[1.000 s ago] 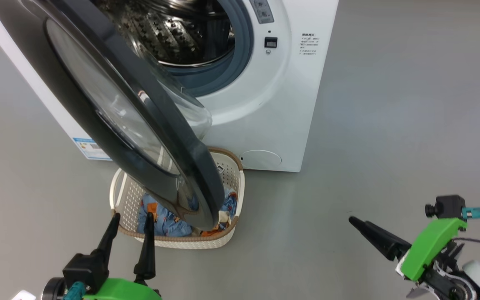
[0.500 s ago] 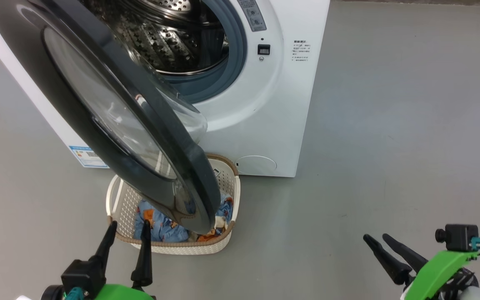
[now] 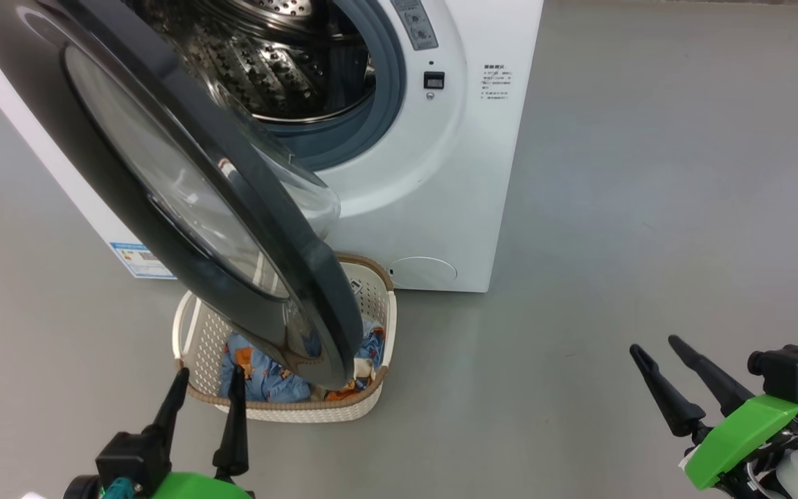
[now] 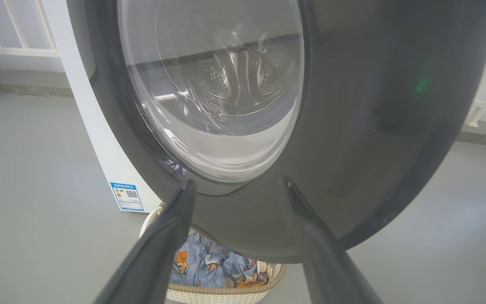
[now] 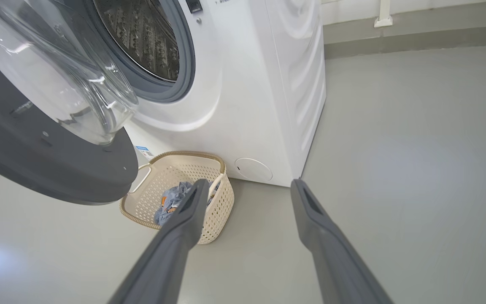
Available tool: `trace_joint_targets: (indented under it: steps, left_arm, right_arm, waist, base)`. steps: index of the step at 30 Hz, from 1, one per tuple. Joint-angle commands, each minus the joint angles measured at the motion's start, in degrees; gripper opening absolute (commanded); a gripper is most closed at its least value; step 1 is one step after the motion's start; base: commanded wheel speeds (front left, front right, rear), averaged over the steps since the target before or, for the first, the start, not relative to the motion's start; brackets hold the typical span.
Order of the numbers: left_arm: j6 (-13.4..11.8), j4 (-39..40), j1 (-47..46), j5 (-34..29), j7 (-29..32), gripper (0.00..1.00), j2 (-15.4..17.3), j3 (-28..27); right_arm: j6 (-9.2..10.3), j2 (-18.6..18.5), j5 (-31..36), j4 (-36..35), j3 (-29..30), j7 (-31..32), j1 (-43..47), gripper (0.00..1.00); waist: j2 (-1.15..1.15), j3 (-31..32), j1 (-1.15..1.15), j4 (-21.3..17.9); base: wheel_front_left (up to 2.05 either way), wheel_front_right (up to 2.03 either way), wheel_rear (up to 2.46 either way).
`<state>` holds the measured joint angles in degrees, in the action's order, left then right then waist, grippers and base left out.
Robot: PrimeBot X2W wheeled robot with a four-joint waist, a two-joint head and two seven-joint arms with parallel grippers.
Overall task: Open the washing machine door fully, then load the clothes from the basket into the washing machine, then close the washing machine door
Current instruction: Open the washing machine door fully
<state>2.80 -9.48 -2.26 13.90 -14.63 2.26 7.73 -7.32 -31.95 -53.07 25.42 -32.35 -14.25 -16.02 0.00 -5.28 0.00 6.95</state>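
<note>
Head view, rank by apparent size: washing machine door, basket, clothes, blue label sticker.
1. washing machine door: largest, though it is also nearest the camera.
2. basket, partly behind the door.
3. clothes, partly hidden, so the true extent is unsure.
4. blue label sticker: smallest.

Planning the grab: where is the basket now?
Head view, lower left: the basket sits on the floor before the washer, under the open door, ahead of the left pincer.

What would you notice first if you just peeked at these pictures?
The huge round black washing machine door, swung open at the head view's upper left, with the shiny steel drum behind it. Below its lower edge, the cream basket sits on the grey floor, holding the blue cartoon-print clothes.
</note>
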Motion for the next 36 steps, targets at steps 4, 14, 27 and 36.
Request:
trace_joint_targets:
  steps: [4, 14, 27, 36]
  left_arm:
    - [0.2, 1.4, -1.2, -0.7, -0.4, 1.0, 0.6, -2.1]
    - [0.3, 1.6, -1.8, -1.0, -0.4, 1.0, 0.6, -2.4]
    - [-0.1, 0.5, -2.7, 0.3, -0.4, 1.0, 0.6, -2.4]
    - [-1.3, 3.6, -5.2, 1.3, -0.4, 0.0, 0.6, -3.0]
  right_arm:
    - [-0.17, 2.6, 8.5, -4.3, 8.9, -0.7, 5.1, 1.0]
    - [-0.17, 9.4, 22.8, -12.0, 24.0, -0.7, 10.7, 1.0]
    - [-0.17, 12.8, 27.0, -12.7, 29.3, -0.7, 13.6, 1.0]
    - [-0.17, 13.2, 27.4, -12.5, 29.8, -0.7, 14.0, 1.0]
  waist:
    - [0.0, -0.4, 0.0, 0.0]
    - [0.0, -0.8, 0.0, 0.2]
    - [0.0, -1.4, 0.0, 0.8]
    - [0.0, -1.3, 0.0, 1.0]
  base:
    - [0.0, 0.0, 0.0]
    - [0.0, 0.0, 0.0]
    - [0.0, 0.0, 0.0]
    - [0.0, 0.0, 0.0]
